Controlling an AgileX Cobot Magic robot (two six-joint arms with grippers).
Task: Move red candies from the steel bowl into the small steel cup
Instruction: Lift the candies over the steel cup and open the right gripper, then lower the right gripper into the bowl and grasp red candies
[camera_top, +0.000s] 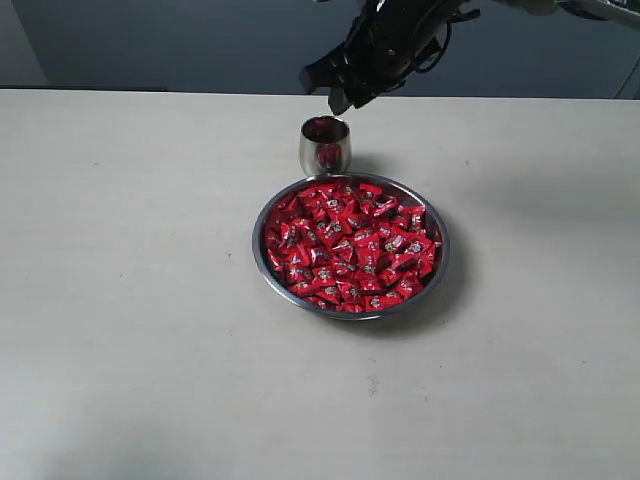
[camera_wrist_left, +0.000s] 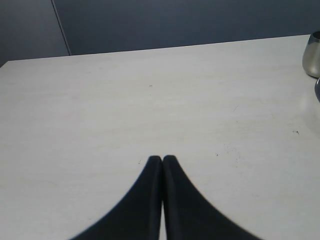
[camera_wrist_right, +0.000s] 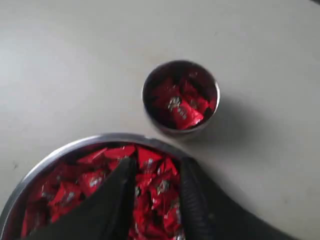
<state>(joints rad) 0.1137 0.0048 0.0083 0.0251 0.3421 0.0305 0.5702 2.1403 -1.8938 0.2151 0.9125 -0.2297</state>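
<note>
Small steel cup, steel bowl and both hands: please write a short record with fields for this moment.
steel bowl: filled with red candies
small steel cup: upright beside the steel bowl, a few red candies inside
right hand: open, empty, in the air near the small steel cup
left hand: shut, empty, over bare table

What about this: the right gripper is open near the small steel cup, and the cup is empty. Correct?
Not quite. The small steel cup is not empty: the right wrist view shows red candies inside it. The rest holds.
</note>
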